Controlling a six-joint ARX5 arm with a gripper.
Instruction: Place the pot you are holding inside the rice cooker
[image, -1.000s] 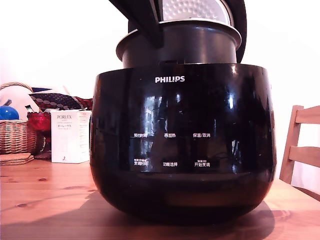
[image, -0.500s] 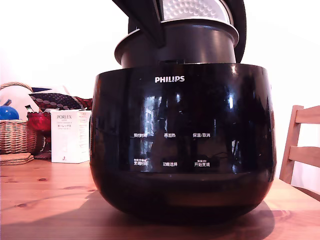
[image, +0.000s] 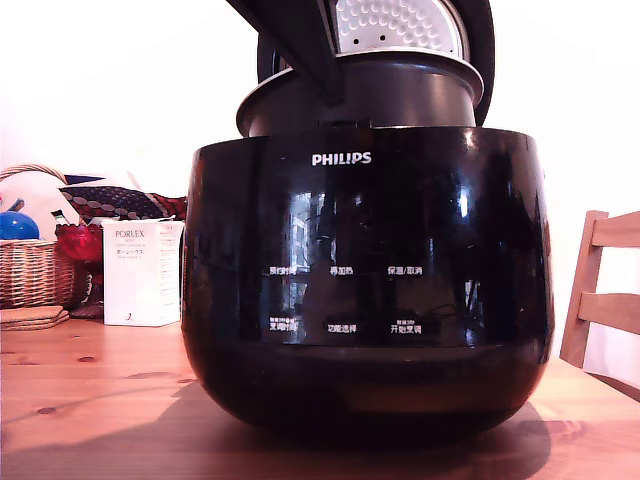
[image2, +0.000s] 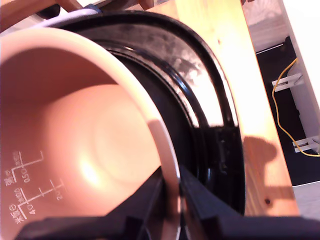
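The rice cooker (image: 366, 280), glossy black and marked PHILIPS, fills the middle of the exterior view with its lid (image: 400, 25) raised, showing the white dimpled plate. The dark grey pot (image: 400, 100) stands partly sunk in the cooker's opening, its flared rim still above the body and slightly tilted. My gripper (image: 335, 92) reaches down from above and is shut on the pot's rim on the exterior view's left side. In the wrist view the pot (image2: 85, 135) shows a coppery inside with white level marks. Its rim runs between my gripper (image2: 171, 177) fingers, with the cooker's black rim (image2: 212, 105) just beyond.
The cooker stands on a wooden table (image: 90, 400). At the exterior view's left are a wicker basket (image: 35, 270), a red bowl (image: 78, 242) and a white box (image: 140, 272). A wooden chair (image: 605, 300) stands at the right. A yellow cable (image2: 282, 100) lies on the floor.
The pot has sunk a little lower into the cooker and shifted slightly toward the exterior view's right, with my gripper moving with it. More of the lid's dimpled plate shows.
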